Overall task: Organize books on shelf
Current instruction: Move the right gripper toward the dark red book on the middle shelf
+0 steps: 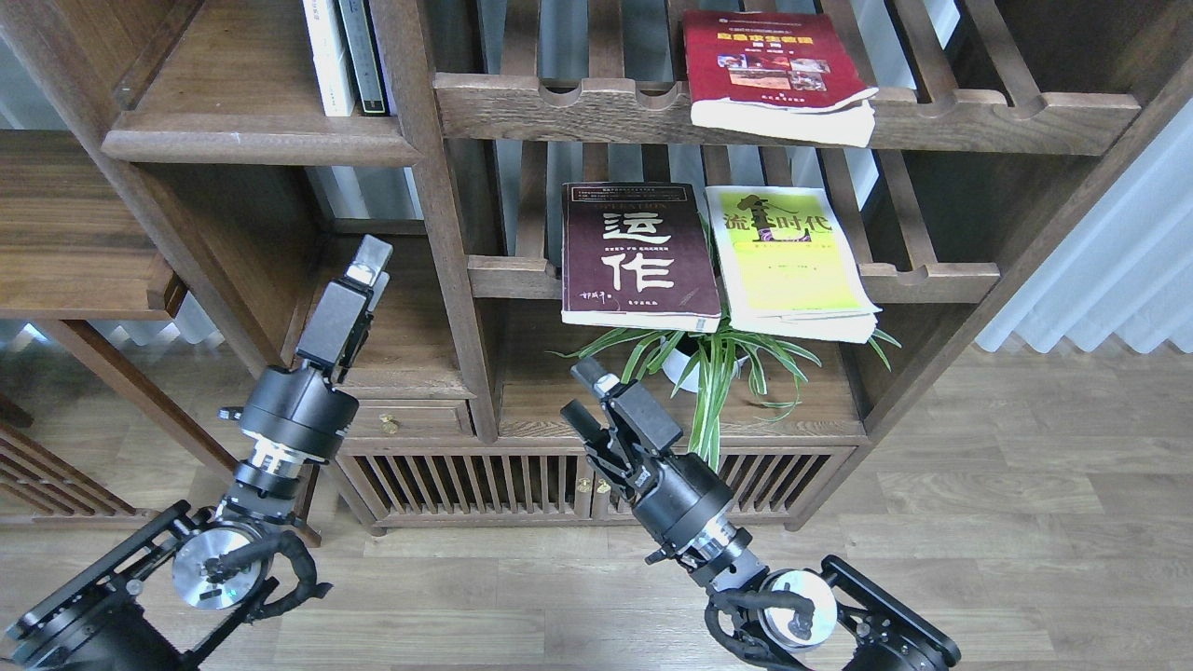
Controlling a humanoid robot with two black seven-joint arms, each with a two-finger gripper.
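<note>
Three books lie flat on slatted racks in the bookcase. The red book (pixel 778 70) rests on the upper rack. On the lower rack, the maroon book (pixel 638 256) lies beside the yellow-green book (pixel 792 261). The solid shelf (pixel 252 140) is at the upper left, with two thin upright books (pixel 345 56) at its right end. My left gripper (pixel 370 264) points up into the compartment below that shelf; its fingers overlap, so the gap does not show. My right gripper (pixel 582 396) hangs open and holds nothing, below and slightly left of the maroon book.
A potted spider plant (pixel 708 363) stands under the lower rack, right beside my right gripper. A low cabinet with a small drawer (pixel 401 419) and slatted doors (pixel 485 485) forms the base. A white curtain (pixel 1109 270) hangs at the right. An upright post (pixel 447 233) separates the shelf from the racks.
</note>
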